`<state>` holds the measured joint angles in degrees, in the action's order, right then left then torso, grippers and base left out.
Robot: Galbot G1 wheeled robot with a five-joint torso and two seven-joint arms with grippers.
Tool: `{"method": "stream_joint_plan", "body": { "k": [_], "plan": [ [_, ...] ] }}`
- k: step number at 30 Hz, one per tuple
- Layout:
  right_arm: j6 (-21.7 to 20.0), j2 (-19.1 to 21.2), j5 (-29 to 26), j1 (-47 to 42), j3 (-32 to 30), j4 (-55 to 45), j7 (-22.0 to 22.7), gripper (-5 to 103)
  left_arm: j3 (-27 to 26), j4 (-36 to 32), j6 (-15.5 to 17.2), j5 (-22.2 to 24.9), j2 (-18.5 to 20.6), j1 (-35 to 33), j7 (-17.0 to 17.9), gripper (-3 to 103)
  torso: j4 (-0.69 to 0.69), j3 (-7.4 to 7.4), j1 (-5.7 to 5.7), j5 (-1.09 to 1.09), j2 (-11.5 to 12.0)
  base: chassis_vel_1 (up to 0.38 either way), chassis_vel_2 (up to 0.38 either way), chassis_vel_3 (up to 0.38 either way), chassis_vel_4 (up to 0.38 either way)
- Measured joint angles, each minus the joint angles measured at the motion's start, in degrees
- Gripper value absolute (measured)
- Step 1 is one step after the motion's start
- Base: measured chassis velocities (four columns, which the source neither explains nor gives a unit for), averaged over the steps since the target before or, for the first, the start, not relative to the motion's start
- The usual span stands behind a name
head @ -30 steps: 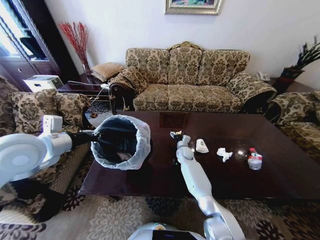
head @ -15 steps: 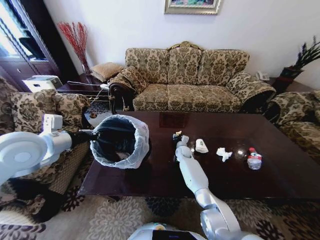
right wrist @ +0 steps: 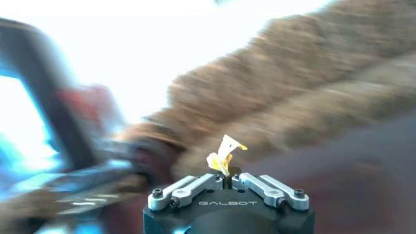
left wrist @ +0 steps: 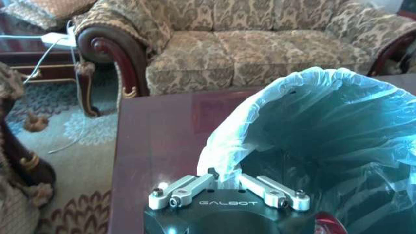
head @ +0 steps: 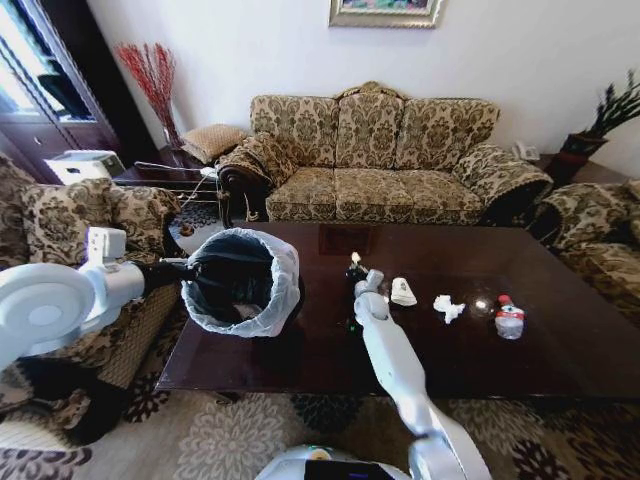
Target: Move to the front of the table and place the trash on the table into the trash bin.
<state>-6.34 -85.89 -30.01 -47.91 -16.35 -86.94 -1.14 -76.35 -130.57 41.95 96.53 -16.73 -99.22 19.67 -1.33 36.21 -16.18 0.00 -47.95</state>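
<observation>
The trash bin (head: 243, 283), dark with a white bag over its rim, is held up over the left end of the table (head: 450, 255). My left gripper (head: 188, 272) is shut on the bin's near rim; the left wrist view shows its fingers (left wrist: 188, 187) pinching the bag (left wrist: 305, 117). My right gripper (head: 354, 268) hovers above the table's middle, just right of the bin, shut on a yellowish scrap (right wrist: 223, 155) that sticks up from its tips. On the table to its right lie a white paper cup (head: 403, 292), a white tissue (head: 447, 308) and a red-capped bottle (head: 509, 321).
A patterned sofa (head: 380, 160) stands behind the table. Armchairs flank it at the left (head: 90, 215) and right (head: 595, 235). A low side table with cables (head: 165, 180) sits at the back left. Patterned carpet (head: 230, 430) lies before the table's front edge.
My right gripper has shut on the yellowish scrap, risen well up and turned. The bin and left arm have barely shifted.
</observation>
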Motion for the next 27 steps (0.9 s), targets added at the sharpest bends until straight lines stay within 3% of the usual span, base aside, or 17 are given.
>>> {"method": "stream_joint_plan", "body": {
  "k": [2, 3, 5, 10, 16, 21, 27],
  "plan": [
    [-0.14, 4.04, -3.58, -6.65, 3.24, -17.10, -3.39, 0, -0.10, 0.61, 0.04, 0.92, 0.65, -0.34, 0.63, 0, 0.00, -0.01, 0.02, -0.01, -0.01, 0.000, 0.000, 0.000, 0.000],
    [-0.14, 4.04, -3.58, -6.65, 3.24, -17.10, -3.39, 0, -0.10, 0.61, 0.04, 0.92, 0.65, -0.34, 0.63, 0, 0.00, -0.01, 0.02, -0.01, -0.01, 0.000, 0.000, 0.000, 0.000],
    [1.34, 7.80, -5.97, -11.51, 5.64, -30.66, -8.35, 0, -0.09, 0.72, 0.05, 1.18, 1.13, -0.99, 0.96, 0, 0.00, -0.02, 0.02, 0.00, -0.02, 0.000, 0.000, 0.000, 0.000],
    [2.56, 12.40, -8.93, -14.75, 9.26, -43.74, -13.24, 0, 0.48, -0.18, 0.10, 1.19, 1.73, -2.37, 1.56, 0, -0.01, -0.02, 0.02, 0.01, -0.02, 0.000, 0.000, 0.000, 0.000],
    [0.18, 15.25, -13.16, -13.75, 14.84, -49.09, -14.65, 0, 0.53, -2.85, 0.14, 1.62, 2.50, -3.68, 2.19, 0, -0.02, -0.02, 0.02, 0.01, -0.02, 0.000, 0.000, 0.000, 0.000],
    [-0.58, 14.85, -8.93, -13.14, 19.13, -45.91, -16.74, 1, 0.43, -5.60, 0.16, 1.71, 2.54, -5.23, 3.03, 0, -0.02, -0.01, 0.01, 0.01, -0.01, 0.000, 0.000, 0.000, 0.000],
    [-1.02, 14.42, -7.33, -13.26, 21.22, -42.63, -16.49, 23, 0.03, -8.73, 0.19, 1.62, 1.40, -5.02, 3.09, 0, -0.01, -0.01, 0.01, 0.00, -0.01, 0.000, 0.000, 0.000, 0.000]
  ]
}}
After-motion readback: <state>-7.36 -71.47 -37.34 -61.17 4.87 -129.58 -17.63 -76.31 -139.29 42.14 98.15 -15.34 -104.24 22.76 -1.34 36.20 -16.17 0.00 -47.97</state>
